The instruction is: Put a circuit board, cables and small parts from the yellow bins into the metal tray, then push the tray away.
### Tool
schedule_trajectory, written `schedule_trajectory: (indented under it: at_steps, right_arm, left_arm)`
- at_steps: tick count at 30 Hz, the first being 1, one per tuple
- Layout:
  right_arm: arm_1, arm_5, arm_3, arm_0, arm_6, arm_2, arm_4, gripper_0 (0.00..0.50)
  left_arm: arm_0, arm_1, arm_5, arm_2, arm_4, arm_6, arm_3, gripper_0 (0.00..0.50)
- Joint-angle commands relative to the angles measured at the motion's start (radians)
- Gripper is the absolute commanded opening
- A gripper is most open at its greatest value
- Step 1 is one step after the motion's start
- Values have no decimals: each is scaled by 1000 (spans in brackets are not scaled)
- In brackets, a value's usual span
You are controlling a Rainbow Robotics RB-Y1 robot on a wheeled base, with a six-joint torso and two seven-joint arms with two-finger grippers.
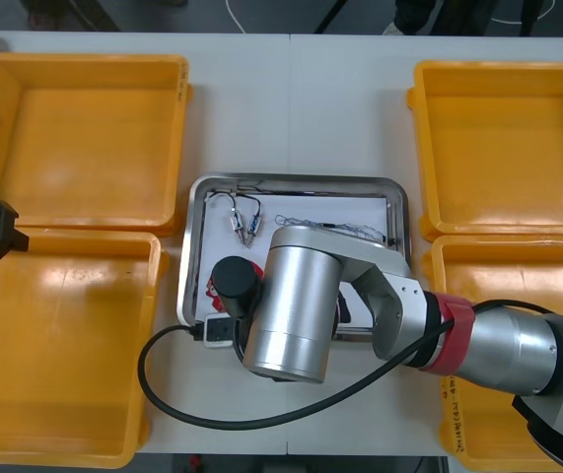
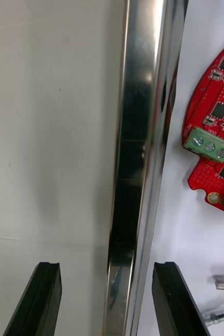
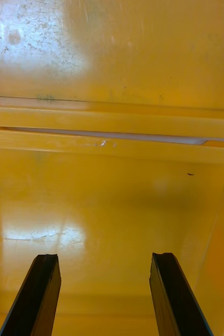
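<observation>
With the right hand [image 2: 106, 265] spread astride the metal tray [image 2: 138, 131] rim, the push should be kept straight and level; the left hand [image 3: 105, 257] is parked, spread, over the yellow bins [image 3: 112, 199].

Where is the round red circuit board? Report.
In the right wrist view the round red circuit board lies on the metal tray's white floor, inside the rim that the open right gripper straddles.

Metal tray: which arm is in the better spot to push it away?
The right: the right gripper is open astride the rim of the metal tray. The left gripper hangs open over a yellow bin, well aside.
</observation>
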Motion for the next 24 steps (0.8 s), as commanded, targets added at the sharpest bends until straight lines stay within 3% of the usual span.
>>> schedule_trajectory:
  at_steps: [1,24]
  right_arm:
    - [8,-22,-7,-19,-6,26,24,500]
    - [5,6,4,-16,2,16,59,500]
  left_arm:
    - [14,43,6,31,7,-37,-31,500]
    - [14,43,6,31,7,-37,-31,500]
